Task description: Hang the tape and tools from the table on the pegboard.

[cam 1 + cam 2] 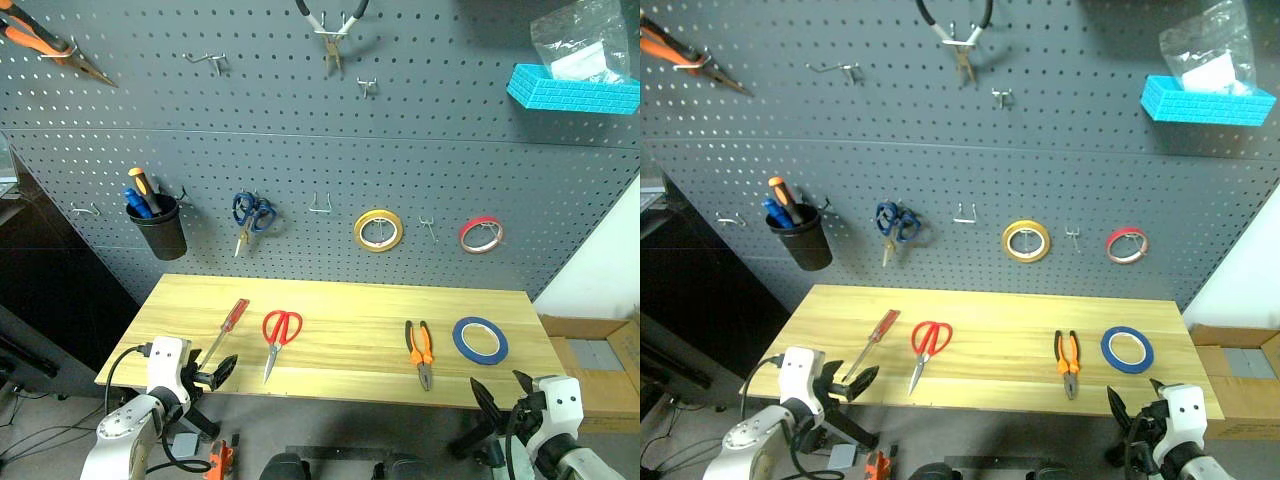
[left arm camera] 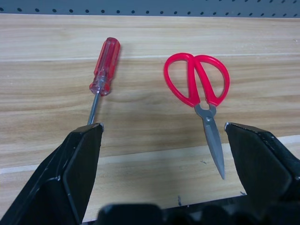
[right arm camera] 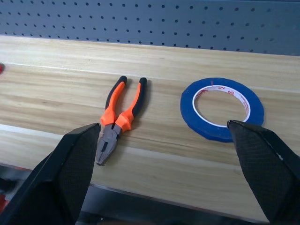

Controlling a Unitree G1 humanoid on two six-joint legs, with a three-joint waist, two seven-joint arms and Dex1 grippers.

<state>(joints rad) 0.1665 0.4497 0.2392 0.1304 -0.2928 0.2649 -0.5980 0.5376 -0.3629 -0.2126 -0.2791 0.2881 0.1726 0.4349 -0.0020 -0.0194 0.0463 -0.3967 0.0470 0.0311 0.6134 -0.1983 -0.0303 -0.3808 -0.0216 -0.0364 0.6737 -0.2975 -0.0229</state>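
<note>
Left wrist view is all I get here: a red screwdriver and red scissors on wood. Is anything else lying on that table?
Observer: Yes, orange-and-black pliers and a blue tape roll lie toward the robot's right.
Operator: Is a claw near those?
Observer: The right claw hangs open at the table's front edge, facing them.
Operator: What's behind the table?
Observer: A grey pegboard with a bare hook between blue scissors and a yellow roll.
</note>
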